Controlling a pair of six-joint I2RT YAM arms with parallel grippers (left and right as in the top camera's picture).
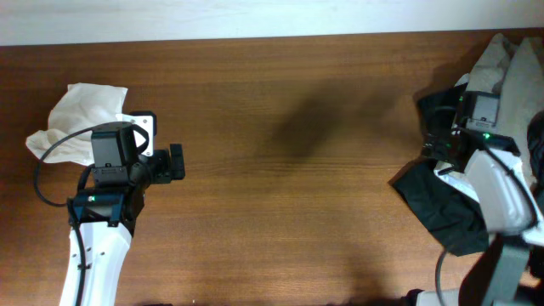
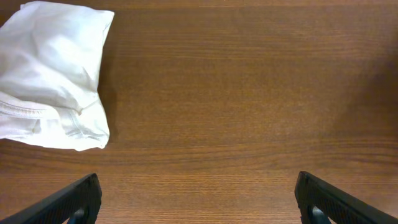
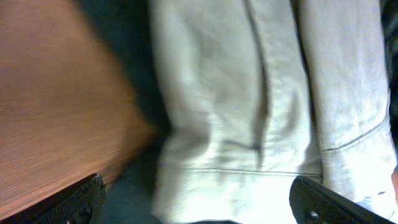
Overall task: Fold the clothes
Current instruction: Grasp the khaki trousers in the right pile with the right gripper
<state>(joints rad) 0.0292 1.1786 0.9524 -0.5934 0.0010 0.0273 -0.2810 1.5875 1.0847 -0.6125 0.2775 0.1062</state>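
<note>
A folded white garment (image 1: 76,119) lies at the table's far left; it shows in the left wrist view (image 2: 53,74) at the upper left. My left gripper (image 1: 174,163) is open and empty over bare wood, right of that garment (image 2: 198,199). A pile of clothes sits at the right edge: a pale grey-white garment (image 1: 501,72) on top of a dark one (image 1: 433,200). My right gripper (image 3: 198,202) is open and hovers just above the pale garment (image 3: 249,112), with dark cloth (image 3: 134,81) beside it. In the overhead view its fingers are hidden by the arm.
The wooden table (image 1: 289,204) stretches between the two arms. A white wall strip runs along the back edge (image 1: 255,17). The right arm's body (image 1: 497,187) covers part of the clothes pile.
</note>
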